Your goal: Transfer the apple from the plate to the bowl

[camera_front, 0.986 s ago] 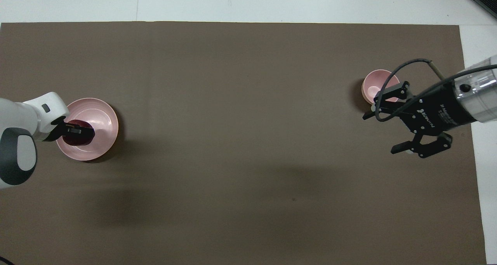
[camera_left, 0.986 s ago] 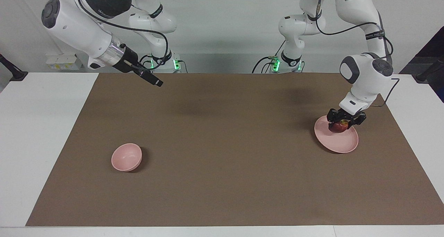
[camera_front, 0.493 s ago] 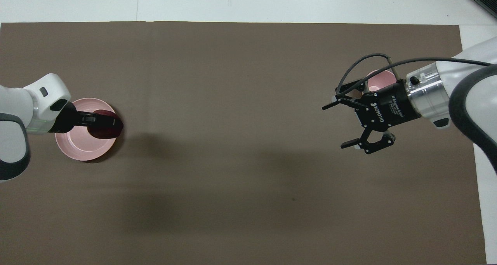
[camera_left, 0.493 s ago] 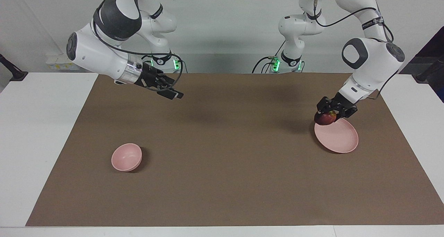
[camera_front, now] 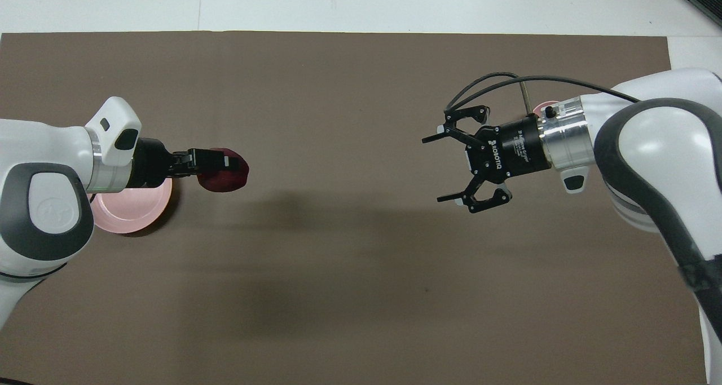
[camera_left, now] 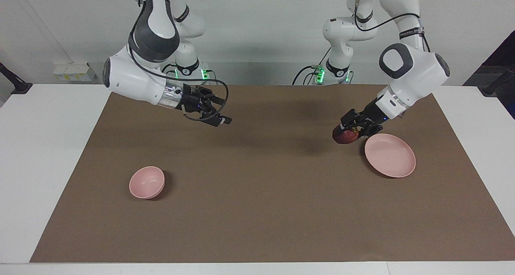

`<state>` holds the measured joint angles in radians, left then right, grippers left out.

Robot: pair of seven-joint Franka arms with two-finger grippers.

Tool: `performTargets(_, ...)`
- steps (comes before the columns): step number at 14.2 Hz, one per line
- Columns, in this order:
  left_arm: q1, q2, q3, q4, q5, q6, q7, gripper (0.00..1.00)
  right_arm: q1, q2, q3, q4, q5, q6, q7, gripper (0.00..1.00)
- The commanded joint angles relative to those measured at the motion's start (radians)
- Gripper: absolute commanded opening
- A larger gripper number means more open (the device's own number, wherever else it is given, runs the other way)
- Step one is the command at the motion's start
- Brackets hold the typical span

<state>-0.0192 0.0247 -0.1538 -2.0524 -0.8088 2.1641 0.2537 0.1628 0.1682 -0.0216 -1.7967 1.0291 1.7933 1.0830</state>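
Two arms up over the brown mat (camera_left: 257, 210). Left gripper (camera_left: 349, 129) is clamped on the apple (camera_left: 345, 136), holding it in the air off the plate (camera_left: 392, 162), over bare mat just beside the plate's rim on the side toward the right arm's end of the table. In the overhead view the apple (camera_front: 225, 169) sits at the fingertips of the left gripper (camera_front: 217, 162), clear of the plate (camera_front: 135, 216), which is partly covered by the left wrist. Nothing lies on the plate in the facing view.

Right gripper (camera_left: 219, 116) hangs over the mat with fingers spread apart, nothing between them; overhead view shows the same on the right gripper (camera_front: 451, 168), prongs wide. It points toward the middle of the mat, well apart from the plate.

Bowl (camera_left: 147, 182) stands upright on the mat at the right arm's end, well apart from the plate and farther from the robots. In the overhead view only a sliver of the bowl (camera_front: 542, 107) shows past the right wrist.
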Motion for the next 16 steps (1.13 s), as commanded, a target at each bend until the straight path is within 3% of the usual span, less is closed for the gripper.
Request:
performTargets(1,-0.005,-0.028,-0.052,-0.032,-0.14,0.066,-0.018,0.0,0.026,0.03,0.002,-0.01,0.11,0.063,0.012,1.0)
performTargets(5,-0.024,-0.046,-0.206,-0.071,-0.354,0.287,-0.019,0.0,0.092,0.073,0.002,-0.009,0.268,0.156,-0.011,1.0)
performTargets(7,-0.03,-0.045,-0.243,-0.068,-0.426,0.316,-0.022,0.0,0.121,0.093,0.002,-0.01,0.324,0.19,-0.07,1.0)
performTargets(11,-0.03,-0.043,-0.289,-0.057,-0.498,0.336,-0.022,0.0,0.129,0.143,0.003,-0.009,0.368,0.199,-0.17,1.0)
performTargets(16,-0.028,-0.031,-0.339,-0.042,-0.52,0.416,-0.024,0.0,0.17,0.148,0.005,-0.012,0.419,0.224,-0.173,1.0)
